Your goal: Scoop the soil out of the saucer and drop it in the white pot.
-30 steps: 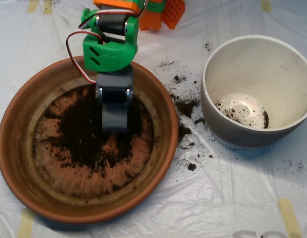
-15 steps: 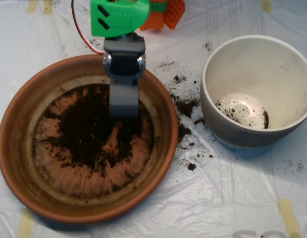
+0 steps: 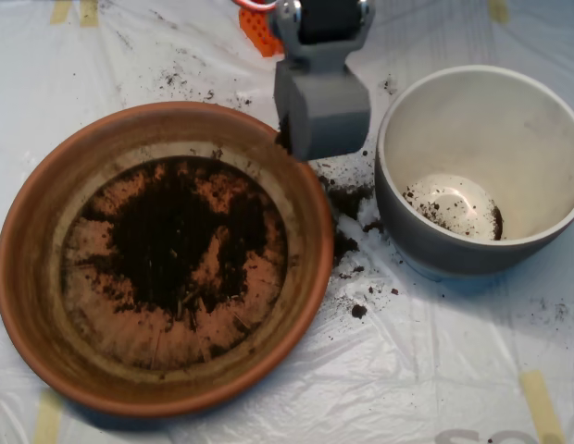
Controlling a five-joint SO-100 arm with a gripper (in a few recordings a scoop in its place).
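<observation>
The terracotta saucer [image 3: 28,305] fills the left of the overhead view, with a patch of dark soil [image 3: 176,236] spread over its floor. The white pot [image 3: 391,190] stands to its right, with a few crumbs of soil [image 3: 454,215] on its bottom. My grey scoop [image 3: 321,116] hangs above the table between the two, over the saucer's upper right rim and just left of the pot's rim. Its two halves are together, and dark soil shows at its left edge.
Spilled soil [image 3: 347,199] lies on the white plastic sheet between saucer and pot, with more crumbs [image 3: 190,85] above the saucer. An orange part [image 3: 257,28] of the arm's base sits at the top edge. Tape strips [image 3: 544,402] hold the sheet down.
The scoop has risen out of the saucer's soil and swung up and to the right, from over the saucer's middle to the gap beside the pot. A lighter gap now shows in the soil patch.
</observation>
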